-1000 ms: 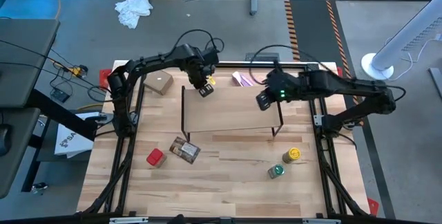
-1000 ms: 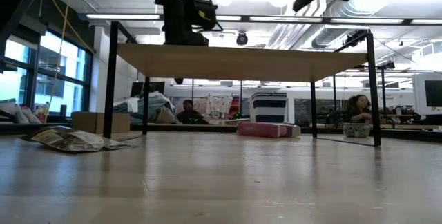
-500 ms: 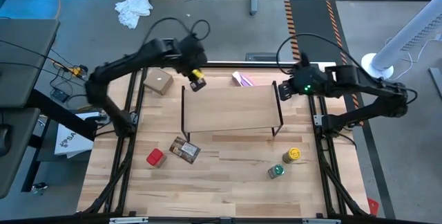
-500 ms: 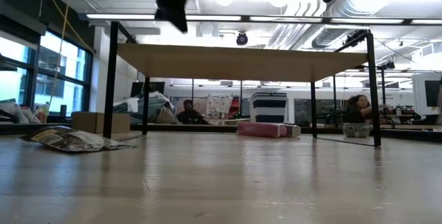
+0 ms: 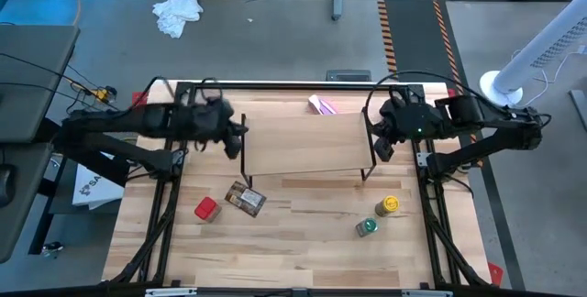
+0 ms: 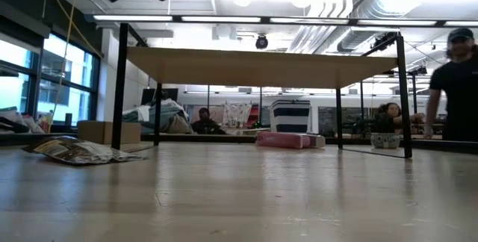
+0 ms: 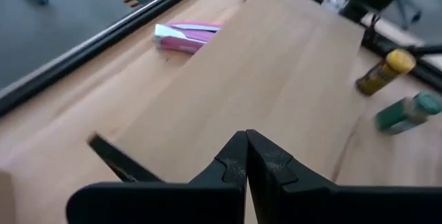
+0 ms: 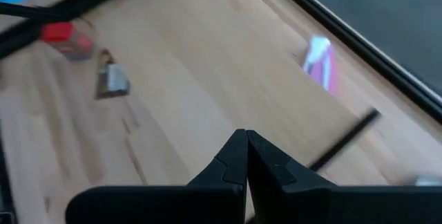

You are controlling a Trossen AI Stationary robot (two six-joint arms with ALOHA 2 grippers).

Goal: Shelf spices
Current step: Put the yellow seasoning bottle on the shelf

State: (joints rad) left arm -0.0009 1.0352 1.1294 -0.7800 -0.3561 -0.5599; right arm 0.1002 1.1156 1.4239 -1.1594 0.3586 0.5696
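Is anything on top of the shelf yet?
No. The shelf top is bare wood in the high view. All four spices are on the table in front of it: red box, brown packet, yellow jar, green-lidded jar. The low view shows a pink-and-white box under its back edge.

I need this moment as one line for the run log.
left gripper: shut, empty, at shelf left end | right gripper: shut, empty, at right end | spices: four on table, none shelved

The left gripper (image 5: 237, 132) has swung from above the shelf's (image 5: 307, 143) 12 o'clock edge to its 9 o'clock end; the right gripper (image 5: 383, 147) moved to 3 o'clock. A person (image 6: 457, 85) has appeared.
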